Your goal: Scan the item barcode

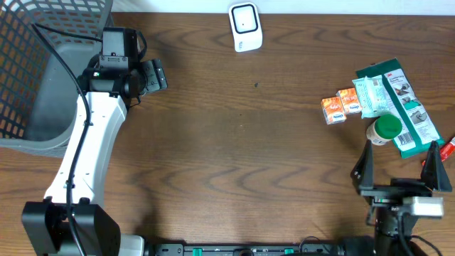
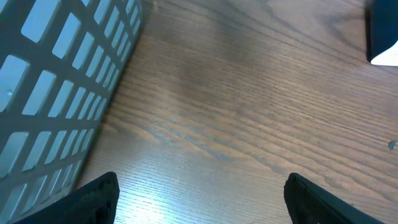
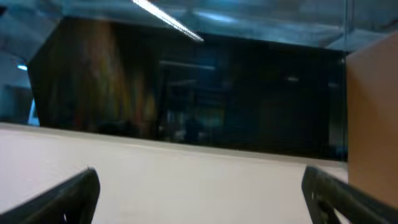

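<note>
Two black grippers stand with their fingers spread wide above a dark wood-grain counter (image 1: 234,149), neither holding anything. The left gripper (image 1: 158,75), carried on a white arm, sits at the upper left just beside a grey plastic mesh basket (image 1: 25,71). Its wrist camera shows both black fingers (image 2: 93,199) far apart over bare wood, with the basket's lattice wall close on one side. A white, rounded barcode scanner (image 1: 245,27) lies at the counter's far edge, well apart from both arms. The goods for scanning are clustered on the right: two small orange cartons (image 1: 333,110) touching each other, a pale green printed sachet (image 1: 371,96) lying on a flat green-and-white card pack (image 1: 411,121), and a white bottle with a round green cap (image 1: 387,128) against the pack's lower edge. A red object (image 1: 448,148) is cut off by the frame. The right gripper (image 1: 398,165) is raised high above the counter, fingers tipped upward and apart from the cluster. Its wrist camera shows only its two splayed fingers (image 3: 62,199), a pale surface and a dark background beyond.
</note>
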Robot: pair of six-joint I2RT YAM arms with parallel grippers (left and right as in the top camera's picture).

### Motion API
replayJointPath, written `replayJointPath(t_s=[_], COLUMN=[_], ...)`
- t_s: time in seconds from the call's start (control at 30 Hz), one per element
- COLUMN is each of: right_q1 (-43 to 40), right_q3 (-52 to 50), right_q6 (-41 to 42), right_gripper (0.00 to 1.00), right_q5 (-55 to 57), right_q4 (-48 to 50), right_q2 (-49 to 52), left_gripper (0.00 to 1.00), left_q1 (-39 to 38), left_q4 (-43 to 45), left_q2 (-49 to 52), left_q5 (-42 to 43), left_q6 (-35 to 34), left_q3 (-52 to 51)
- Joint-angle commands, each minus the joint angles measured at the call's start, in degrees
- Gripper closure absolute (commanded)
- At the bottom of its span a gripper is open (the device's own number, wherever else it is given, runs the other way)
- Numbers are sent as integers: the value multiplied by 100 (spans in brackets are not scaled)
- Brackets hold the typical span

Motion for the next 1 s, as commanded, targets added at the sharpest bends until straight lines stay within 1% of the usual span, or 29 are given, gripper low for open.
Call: replayJointPath(t_s=[0.0,0.07,0.17,0.33,0.5,0.73,0.77,0.97], right_q1=[-262,-385,-442,-439,-422,-271,-264,-262], right_q3=[-505,-802,-1062,-1486,-1517,-1517,-1517,-1517], right_q6=[13,179,450,669,717,715,730,649], right_gripper=[1,1,1,1,1,1,1,1], right_q5=[-599,-726,-723,-726,-726,-339,-275,-184], right_q4=[498,800,796,728,-254,-2280,-2404,-2378], right_q2=[-28,-28,-31,-31,-33,-35,-35,-35], left_gripper=[14,14,14,14,14,14,14,14], left_q1=[15,13,13,15,13,13,13,15], left_q4=[-4,-4,-4,-4,-4,-4,-4,-4], left_q2=[-109,-111,-111,-111,-111,-111,-111,-109], left_q5=[-37,-35,-35,-35,-35,-35,-35,-35], left_q6=[-46,-46,-46,-46,-46,-46,-46,-46], left_q3=[142,142,142,142,142,142,142,142])
